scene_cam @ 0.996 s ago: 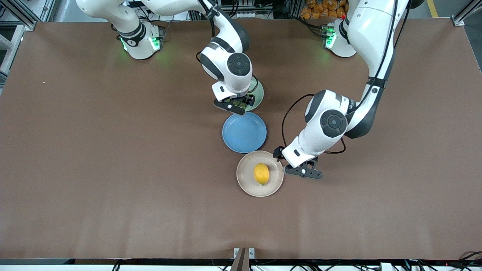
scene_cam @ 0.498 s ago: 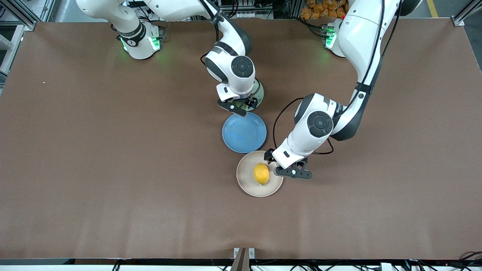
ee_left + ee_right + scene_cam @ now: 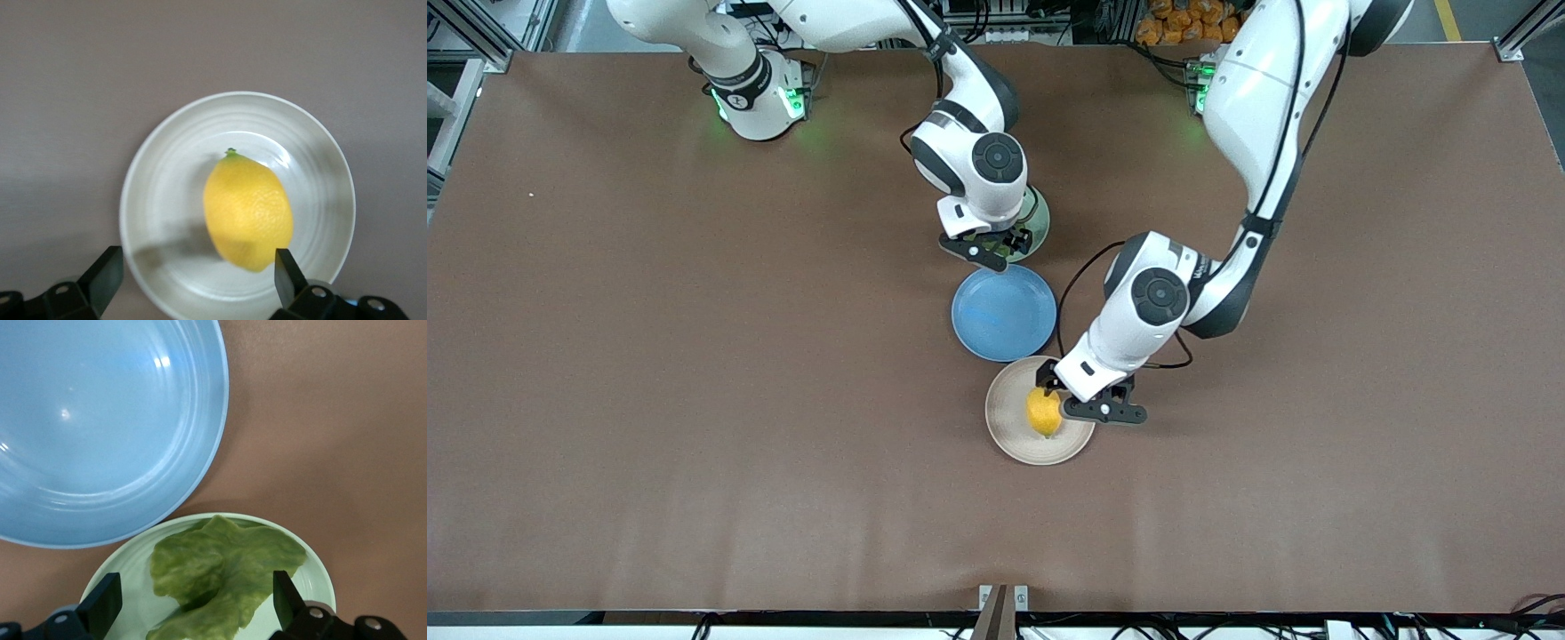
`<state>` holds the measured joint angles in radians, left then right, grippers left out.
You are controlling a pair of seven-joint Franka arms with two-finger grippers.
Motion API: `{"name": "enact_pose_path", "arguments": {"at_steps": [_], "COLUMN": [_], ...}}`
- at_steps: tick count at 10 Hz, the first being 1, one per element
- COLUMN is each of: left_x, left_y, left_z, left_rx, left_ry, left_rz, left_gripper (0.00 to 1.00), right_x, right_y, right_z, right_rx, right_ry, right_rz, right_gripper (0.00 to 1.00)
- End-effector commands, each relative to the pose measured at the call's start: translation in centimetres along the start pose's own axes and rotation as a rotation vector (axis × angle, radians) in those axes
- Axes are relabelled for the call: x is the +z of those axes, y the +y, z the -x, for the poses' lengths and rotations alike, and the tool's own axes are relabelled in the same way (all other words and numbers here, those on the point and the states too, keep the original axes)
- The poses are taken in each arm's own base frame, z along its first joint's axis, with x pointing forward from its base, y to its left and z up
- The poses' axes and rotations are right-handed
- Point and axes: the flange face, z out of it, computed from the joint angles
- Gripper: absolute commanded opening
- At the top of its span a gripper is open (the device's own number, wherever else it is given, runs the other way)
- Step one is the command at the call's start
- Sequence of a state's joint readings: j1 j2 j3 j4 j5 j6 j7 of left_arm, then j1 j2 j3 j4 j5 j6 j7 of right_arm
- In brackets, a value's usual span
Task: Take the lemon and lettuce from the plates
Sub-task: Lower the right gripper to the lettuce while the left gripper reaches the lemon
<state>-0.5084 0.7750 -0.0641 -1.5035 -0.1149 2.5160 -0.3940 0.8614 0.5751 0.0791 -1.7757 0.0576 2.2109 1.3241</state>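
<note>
The yellow lemon lies in the middle of the beige-cream plate, the plate nearest the front camera. My left gripper hangs open just above that plate; one fingertip is beside the lemon's end and nothing is between its jaws. The wrinkly green lettuce lies flat on the pale green plate. My right gripper is open low over it, its fingers straddling the leaf without holding it. In the front view the right wrist hides most of the lettuce.
An empty blue plate sits between the pale green and beige-cream plates, close to both. The three plates form a row down the middle of the brown table. The left arm's cable loops above the table beside the blue plate.
My left gripper has moved from beside the beige-cream plate to over it, up to the lemon. The right gripper has barely shifted over the lettuce. Both stay open.
</note>
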Motion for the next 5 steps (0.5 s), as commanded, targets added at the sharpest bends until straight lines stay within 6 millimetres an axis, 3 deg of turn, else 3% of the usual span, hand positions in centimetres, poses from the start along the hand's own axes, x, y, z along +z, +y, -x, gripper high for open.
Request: {"name": "enact_pose_path", "arguments": {"at_steps": [1,5], "left_x": [1.9,3.3], "left_y": [1.5,2.6], "left_z": [-0.4,-0.5], "left_rx": [-0.044,-0.088], "left_ry": [0.021,0.050], "left_rz": [0.023,0.052], "left_gripper": [1.00,1.00], "right_x": [-0.1,-1.5], "right_y": [1.0,1.1], "right_z": [0.7,0.4], "right_rx": [0.015,0.021], "right_ry": [0.003,0.007], "right_rz": [-0.008,-0.024], "right_gripper": [1.00,1.00]}}
